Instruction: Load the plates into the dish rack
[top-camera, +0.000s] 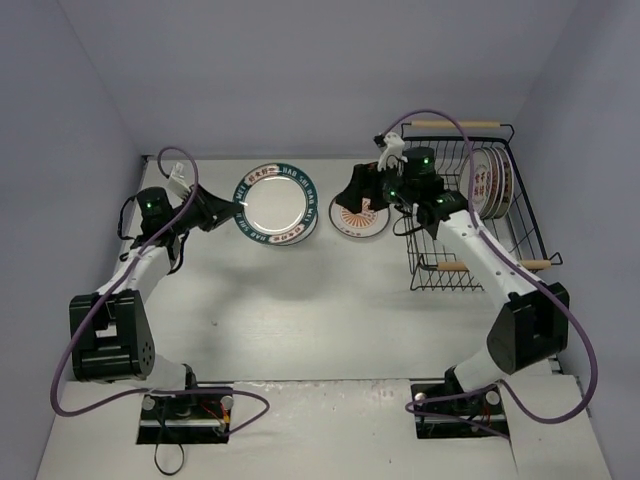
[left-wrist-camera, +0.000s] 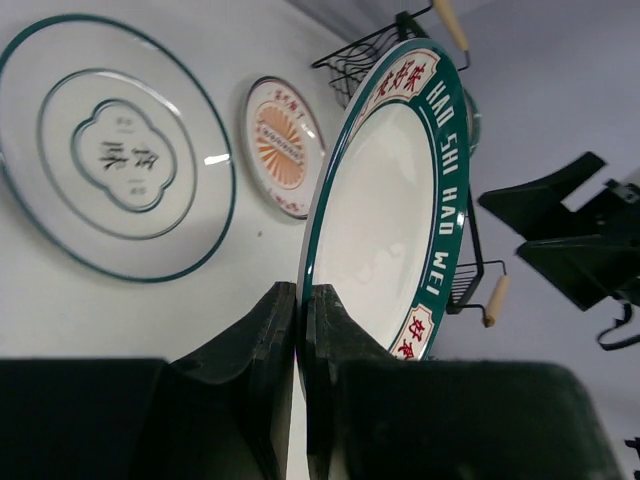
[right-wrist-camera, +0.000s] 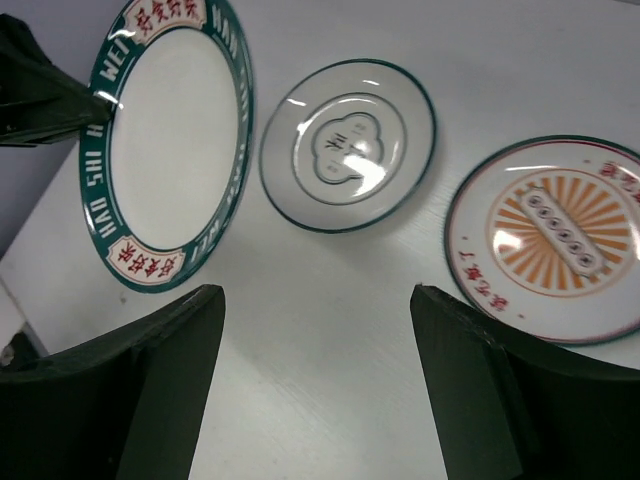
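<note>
The left fingers (left-wrist-camera: 272, 345) are clamped on the rim of the teal-rimmed plate (left-wrist-camera: 390, 200). The plate stands tilted on edge, rising up and away from the fingertips and clear of the bench (right-wrist-camera: 330, 300). A plate pinched at one edge tends to swing, so I judge the carry needs a firm, deep bite on the rim and a slow move. It should also be kept near upright so it can slip between the wires of the dish rack (top-camera: 470, 215). The rack lies well apart from the left fingers, on the far side of the right fingers (right-wrist-camera: 150, 390). A long reach or a hand-over therefore looks likely, and the two arms must not crowd each other. The right fingers are spread apart and hold nothing as they hover over the bench. A white plate (right-wrist-camera: 345, 145) with a thin green ring lies flat ahead of the gap between them. The orange sunburst plate (right-wrist-camera: 555, 235) lies flat just beyond the fingertip on the rack side, and the held plate is ahead of the other fingertip. Several stacked plates (top-camera: 490, 180) already stand on edge in the rack, close behind the right fingers.
</note>
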